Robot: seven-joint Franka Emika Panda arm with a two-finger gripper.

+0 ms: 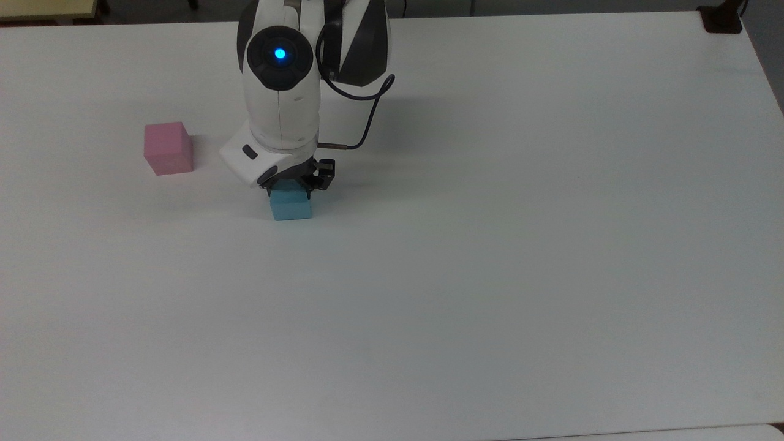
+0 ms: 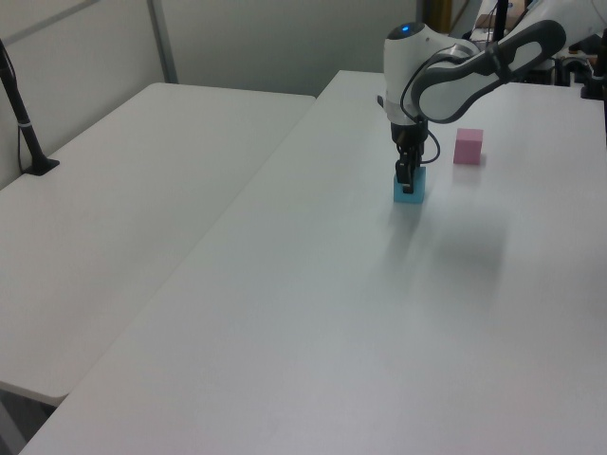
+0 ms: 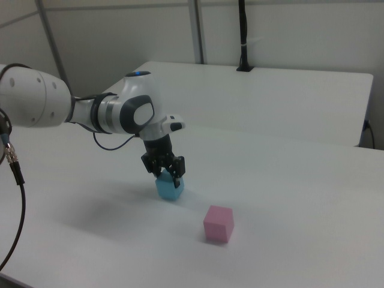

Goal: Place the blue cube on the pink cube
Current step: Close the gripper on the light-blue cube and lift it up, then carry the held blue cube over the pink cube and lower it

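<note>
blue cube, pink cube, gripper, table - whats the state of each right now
blue cube: resting on the table, between the gripper's fingers, not lifted
pink cube: on the table, apart from the blue cube, nothing on top
gripper: lowered over the blue cube, fingers straddling it
table: white, both cubes standing on it

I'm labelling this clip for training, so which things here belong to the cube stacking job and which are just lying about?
Part of the job:
- blue cube, on the white table
- pink cube, standing apart from it
- gripper, down at the blue cube

Just there:
- black post on the neighbouring table
- black cable on the arm
</note>
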